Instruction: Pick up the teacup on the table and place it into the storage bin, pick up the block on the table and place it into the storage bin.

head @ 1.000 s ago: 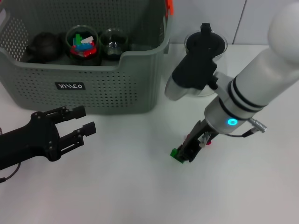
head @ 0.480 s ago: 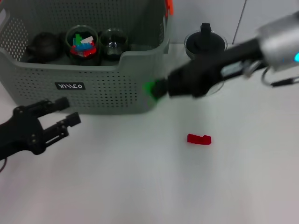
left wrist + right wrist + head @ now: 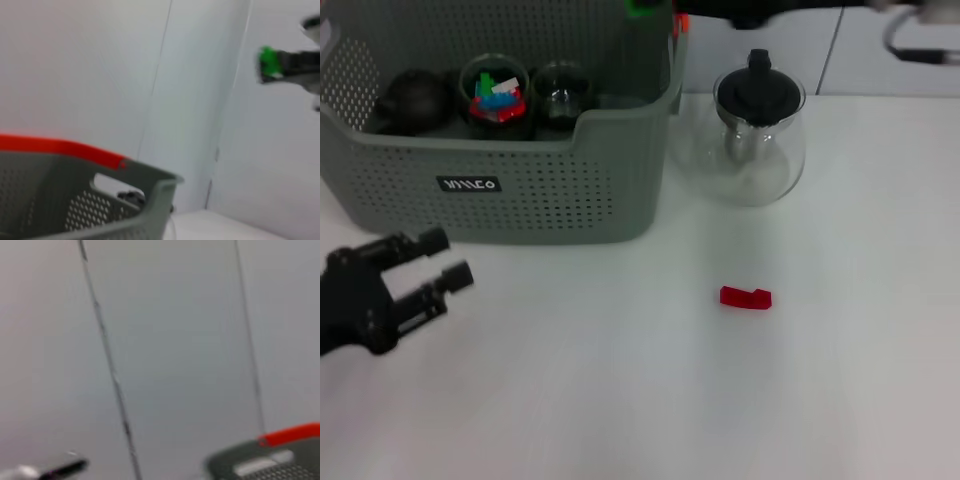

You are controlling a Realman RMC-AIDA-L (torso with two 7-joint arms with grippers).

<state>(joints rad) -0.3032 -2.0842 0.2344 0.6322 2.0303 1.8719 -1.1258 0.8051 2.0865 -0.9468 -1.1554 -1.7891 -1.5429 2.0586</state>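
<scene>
Since a second ago my right gripper (image 3: 655,8) has swung up from the table; it hangs above the bin (image 3: 620,190) rim, clamped on the green block (image 3: 642,6). Left gripper (image 3: 435,270) waits open, low beside me.

Right tool (image 3: 665,8) cut off by head view's top edge, green block (image 3: 642,6) blurred, grip unclear

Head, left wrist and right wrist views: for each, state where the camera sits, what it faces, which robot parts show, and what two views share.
Head: on the robot's head, looking down at the table; left gripper low, right arm along the top edge.
Left wrist: on the left arm, facing the wall past the storage bin; right gripper carrying a green block.
Right wrist: on the right arm, facing the wall; a blurred gripper tip at bottom left.
Shared: the bin's orange tab.
</scene>
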